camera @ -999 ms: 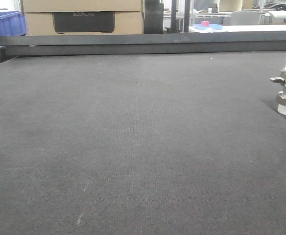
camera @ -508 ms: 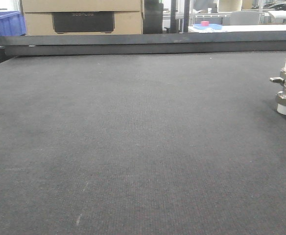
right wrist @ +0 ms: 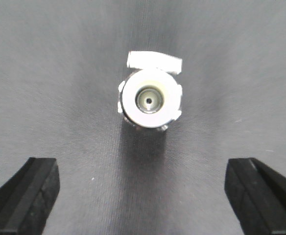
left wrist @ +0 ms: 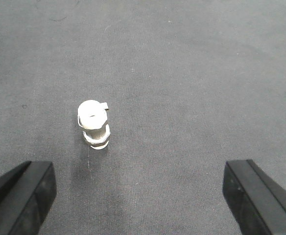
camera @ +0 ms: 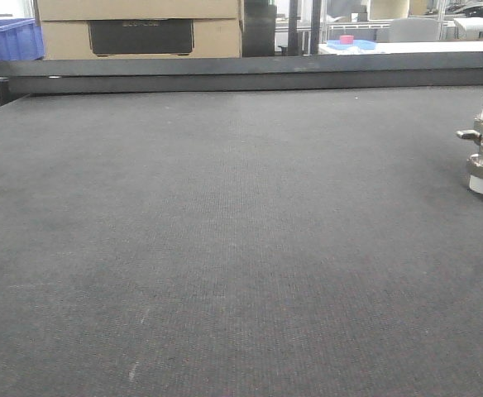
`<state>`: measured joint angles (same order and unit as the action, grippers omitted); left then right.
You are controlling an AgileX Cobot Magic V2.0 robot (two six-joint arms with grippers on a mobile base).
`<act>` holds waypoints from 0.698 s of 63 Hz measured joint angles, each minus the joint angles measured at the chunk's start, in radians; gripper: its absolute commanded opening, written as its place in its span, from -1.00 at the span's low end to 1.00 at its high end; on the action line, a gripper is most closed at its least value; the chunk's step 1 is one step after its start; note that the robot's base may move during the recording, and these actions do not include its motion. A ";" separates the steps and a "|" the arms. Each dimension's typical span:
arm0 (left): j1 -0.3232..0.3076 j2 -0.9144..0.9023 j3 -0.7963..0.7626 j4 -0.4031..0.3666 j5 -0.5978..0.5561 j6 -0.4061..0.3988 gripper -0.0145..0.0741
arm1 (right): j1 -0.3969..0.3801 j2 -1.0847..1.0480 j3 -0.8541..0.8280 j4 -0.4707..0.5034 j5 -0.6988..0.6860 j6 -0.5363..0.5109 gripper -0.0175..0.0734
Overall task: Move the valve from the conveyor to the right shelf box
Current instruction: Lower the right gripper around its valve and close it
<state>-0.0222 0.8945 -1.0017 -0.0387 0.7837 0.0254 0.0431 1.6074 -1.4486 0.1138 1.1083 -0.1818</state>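
Valve [right wrist: 150, 98] stands upright on the conveyor [right wrist: 59, 73]. From the right wrist I see it cap-up, at 12 o'clock of the right gripper [right wrist: 142, 188], whose jaws are spread wide and hold nothing. In the front view it sits at the far 3 o'clock side of the frame.

As I judge it, the step in hand is the descent to grasp. The bright bar at the valve's 12 o'clock is probably its lever [right wrist: 154, 60], though glare washes it out. If so, it lies clear of the closing line, which runs 9 to 3. I would nudge forward until the valve sits between the fingers [right wrist: 25, 196]. Then I would drop low enough to clamp the ribbed steel body, not the slick white cap, and close slowly so it does not tip.

The left gripper [left wrist: 139, 191] is likewise wide and empty, with a second valve [left wrist: 94, 125] upright at its 11 o'clock. I leave that one alone.
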 measured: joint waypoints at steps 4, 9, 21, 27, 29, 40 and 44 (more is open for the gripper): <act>0.000 0.000 0.000 0.000 0.000 0.000 0.68 | 0.000 0.043 -0.007 0.000 -0.008 0.000 0.64; 0.000 0.000 0.000 0.000 0.001 0.000 0.68 | 0.000 0.085 -0.020 -0.002 -0.030 -0.002 0.64; 0.000 0.000 0.000 0.000 0.002 0.000 0.68 | 0.000 0.176 -0.078 -0.008 -0.051 -0.009 0.64; 0.000 0.000 0.000 0.000 0.002 0.000 0.68 | 0.000 0.221 -0.110 -0.014 -0.049 -0.009 0.64; 0.000 0.000 0.000 0.000 0.002 0.000 0.68 | 0.000 0.236 -0.119 -0.014 -0.045 -0.010 0.64; 0.000 0.000 0.000 0.000 0.003 0.000 0.68 | 0.000 0.294 -0.135 -0.016 -0.038 -0.010 0.64; 0.000 0.000 0.000 0.000 0.005 0.000 0.68 | 0.000 0.308 -0.135 -0.017 -0.035 -0.013 0.64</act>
<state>-0.0222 0.8945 -1.0017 -0.0387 0.7884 0.0254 0.0431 1.9156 -1.5833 0.0971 1.0735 -0.1944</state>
